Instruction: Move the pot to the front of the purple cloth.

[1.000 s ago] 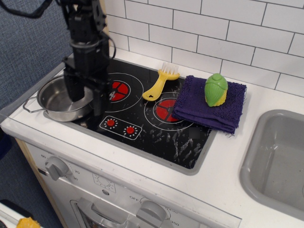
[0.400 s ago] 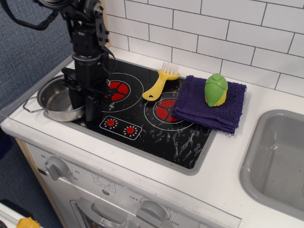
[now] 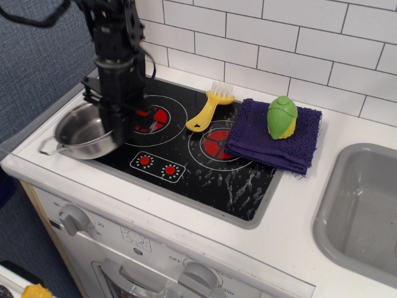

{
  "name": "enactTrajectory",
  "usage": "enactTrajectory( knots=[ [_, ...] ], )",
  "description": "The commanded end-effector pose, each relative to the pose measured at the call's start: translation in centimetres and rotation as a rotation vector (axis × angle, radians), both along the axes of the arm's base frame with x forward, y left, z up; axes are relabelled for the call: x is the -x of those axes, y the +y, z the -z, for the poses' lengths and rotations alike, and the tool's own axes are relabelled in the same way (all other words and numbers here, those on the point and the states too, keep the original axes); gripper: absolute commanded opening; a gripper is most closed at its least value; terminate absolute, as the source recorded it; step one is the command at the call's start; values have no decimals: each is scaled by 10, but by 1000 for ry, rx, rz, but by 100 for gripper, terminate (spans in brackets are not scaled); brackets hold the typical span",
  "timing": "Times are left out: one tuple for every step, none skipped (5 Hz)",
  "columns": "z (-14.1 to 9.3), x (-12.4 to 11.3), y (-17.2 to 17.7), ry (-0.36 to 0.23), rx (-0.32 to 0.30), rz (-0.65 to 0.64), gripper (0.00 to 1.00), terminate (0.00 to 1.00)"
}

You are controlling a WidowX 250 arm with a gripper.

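In the only view, we see the black pincer point(image 3: 118, 129) pinching the right rim of the shiny round stainless-steel pot point(image 3: 84, 131), which sits tilted at the left edge of the white bench point(image 3: 298, 205). To the pincer's right lies the yellow plastic brush point(image 3: 209, 106); farther right, well apart from the pot, the dark purple fluffy cloth point(image 3: 273, 139) carries a green and yellow toy vegetable point(image 3: 282, 117). The grey sink basin point(image 3: 363, 211) lies farthest right.
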State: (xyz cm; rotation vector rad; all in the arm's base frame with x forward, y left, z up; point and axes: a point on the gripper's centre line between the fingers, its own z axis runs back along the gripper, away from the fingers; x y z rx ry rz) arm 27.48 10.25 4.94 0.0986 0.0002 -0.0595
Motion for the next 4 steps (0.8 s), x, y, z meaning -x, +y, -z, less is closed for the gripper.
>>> enactTrajectory(
  knots=[
    [-42, -6, -67, -41, 51, -227, 0, 0],
    [-28, 5, -115, -38, 17, -327, 0, 0],
    [-17, 13, -138, -31, -6, -358, 0, 0],
    [-5, 13, -151, -19, -6, -358, 0, 0]
  ],
)
